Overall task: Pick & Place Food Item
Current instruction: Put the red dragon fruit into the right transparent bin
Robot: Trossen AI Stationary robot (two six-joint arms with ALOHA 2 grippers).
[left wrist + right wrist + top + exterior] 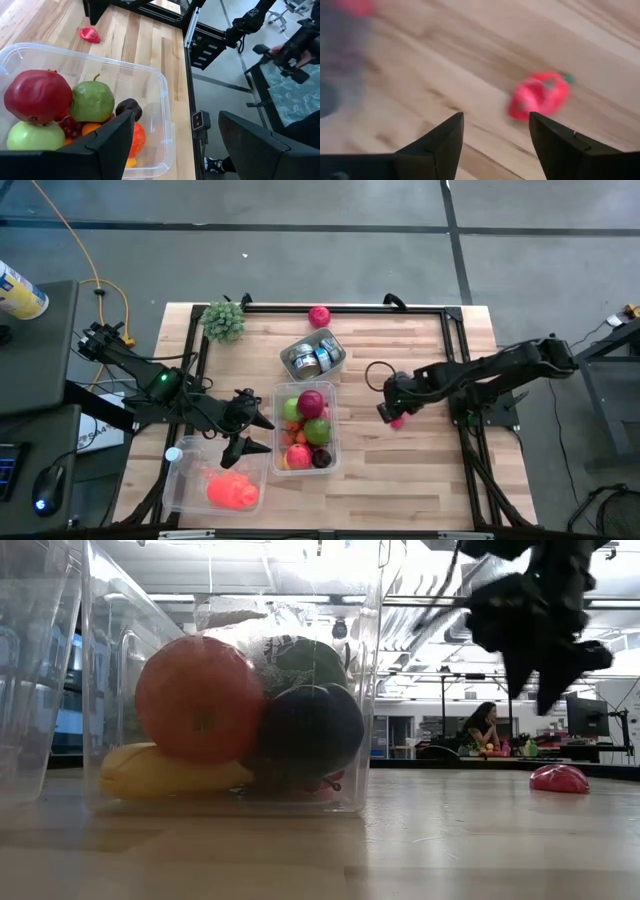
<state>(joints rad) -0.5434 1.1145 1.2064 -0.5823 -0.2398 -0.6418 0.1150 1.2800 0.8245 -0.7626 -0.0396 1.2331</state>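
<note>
Desk (400,470): wooden slat top, carrying all items; its smooth boards would let a small rounded food piece skid if nudged from the side. Clear fruit bin (335,442): mid-desk, piled with a red pomegranate (311,402), green apples (317,430) and smaller fruit nearly to the rim; a further item dropped on the heap could roll back out, or strike the bin wall if carried in too low. Second clear tub (180,480): near the front left, holding an orange-red item (233,492); a likely wrong destination if the two containers are confused. Left claw (246,432): fingers spread, empty, hovering between the two containers just beside the fruit bin; it sits close to any path into the bin, so the arms could meet there. Right claw (390,412): fingers spread, nothing held, poised above the desk right of the bin. Red strawberry-like piece (539,94): the task's item, lying on bare boards right of the fruit bin; in the wrist view it sits ahead of and off-centre from the finger gap, so a straight descent may clip it with one finger and push it away rather than enclose it.
</note>
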